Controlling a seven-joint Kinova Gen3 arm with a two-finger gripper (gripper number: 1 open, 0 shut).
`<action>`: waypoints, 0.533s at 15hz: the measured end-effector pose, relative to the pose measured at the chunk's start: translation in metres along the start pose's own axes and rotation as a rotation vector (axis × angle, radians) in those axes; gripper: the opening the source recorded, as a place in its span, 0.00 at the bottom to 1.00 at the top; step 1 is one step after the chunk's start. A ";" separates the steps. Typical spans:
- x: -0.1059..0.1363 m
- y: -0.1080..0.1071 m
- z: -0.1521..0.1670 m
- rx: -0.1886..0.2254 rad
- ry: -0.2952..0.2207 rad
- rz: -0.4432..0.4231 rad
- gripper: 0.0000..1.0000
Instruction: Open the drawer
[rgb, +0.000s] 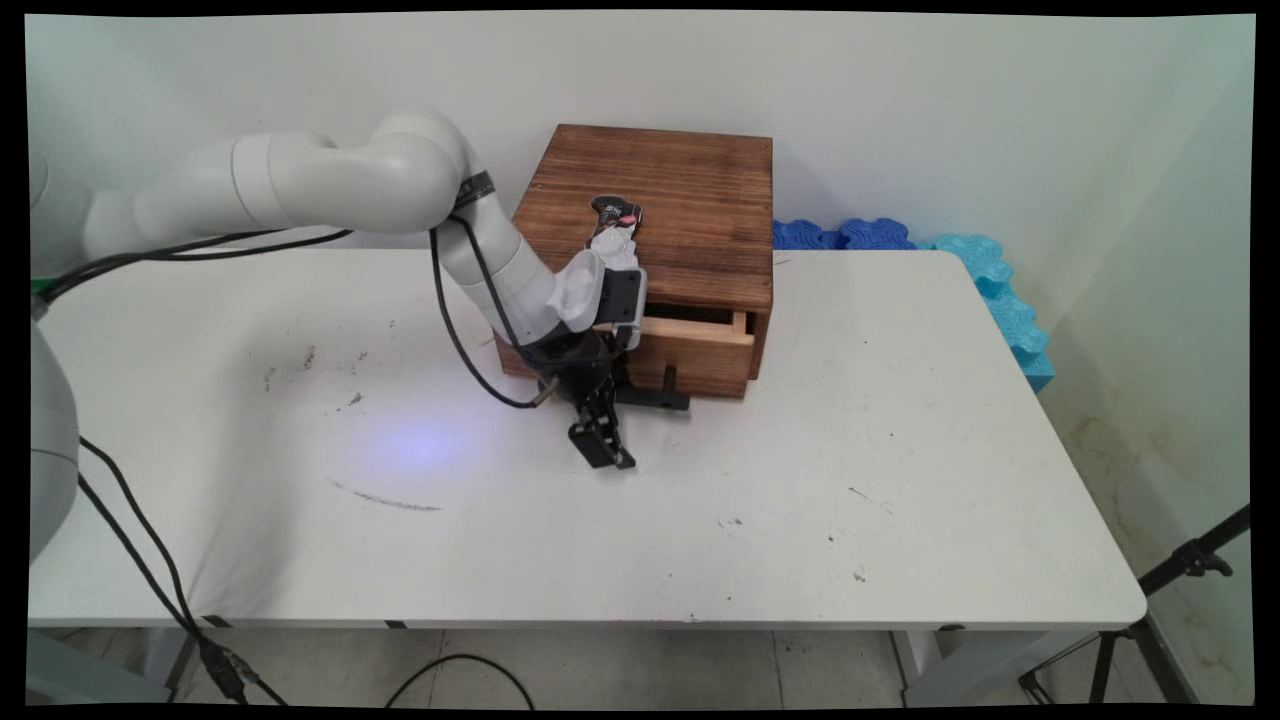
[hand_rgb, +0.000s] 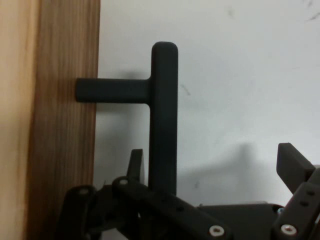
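The white table (rgb: 850, 500) carries a wooden box (rgb: 660, 215) standing just behind the gripper (rgb: 600, 445), toward the wall. Its drawer (rgb: 700, 350) is pulled partly out, and the black T-shaped handle (rgb: 668, 395) sits right beside the gripper. Dark scuffs and specks mark the tabletop to the gripper's left and to its right.

The arm hides part of the drawer's (rgb: 700, 345) front. The handle's (hand_rgb: 164, 115) lower end vanishes behind the gripper (hand_rgb: 215, 170) linkage.
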 end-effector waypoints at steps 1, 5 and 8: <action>0.000 0.002 -0.001 -0.004 0.000 0.002 1.00; -0.002 0.016 -0.005 -0.026 -0.001 0.019 1.00; -0.004 0.027 -0.008 -0.041 -0.001 0.032 1.00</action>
